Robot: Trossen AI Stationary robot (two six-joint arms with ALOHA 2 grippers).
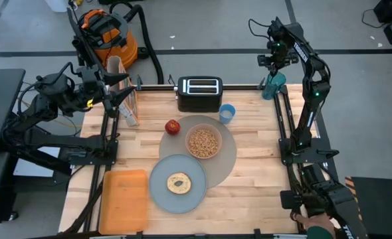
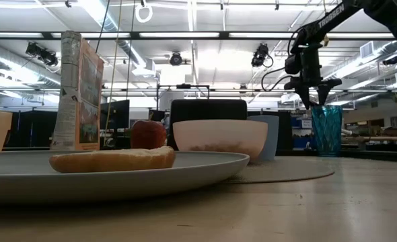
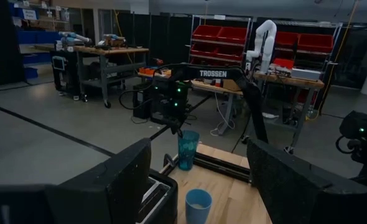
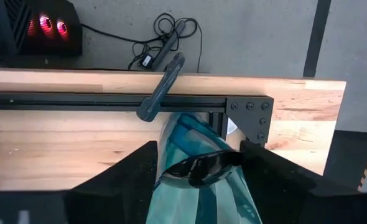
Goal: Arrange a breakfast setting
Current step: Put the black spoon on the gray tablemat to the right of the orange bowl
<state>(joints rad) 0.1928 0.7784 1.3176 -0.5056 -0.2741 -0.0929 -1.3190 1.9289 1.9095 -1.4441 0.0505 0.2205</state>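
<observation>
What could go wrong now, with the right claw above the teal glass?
The right claw hangs over the teal glass, which stands at the table's far right corner. A spoon rests in the glass between the open fingers. The tall glass might tip or slide off the edge if the claw knocks it. The spoon might slip if gripped poorly.

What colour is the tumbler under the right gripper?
Teal tumbler, translucent; clearest in the low view, below the right gripper.
</observation>
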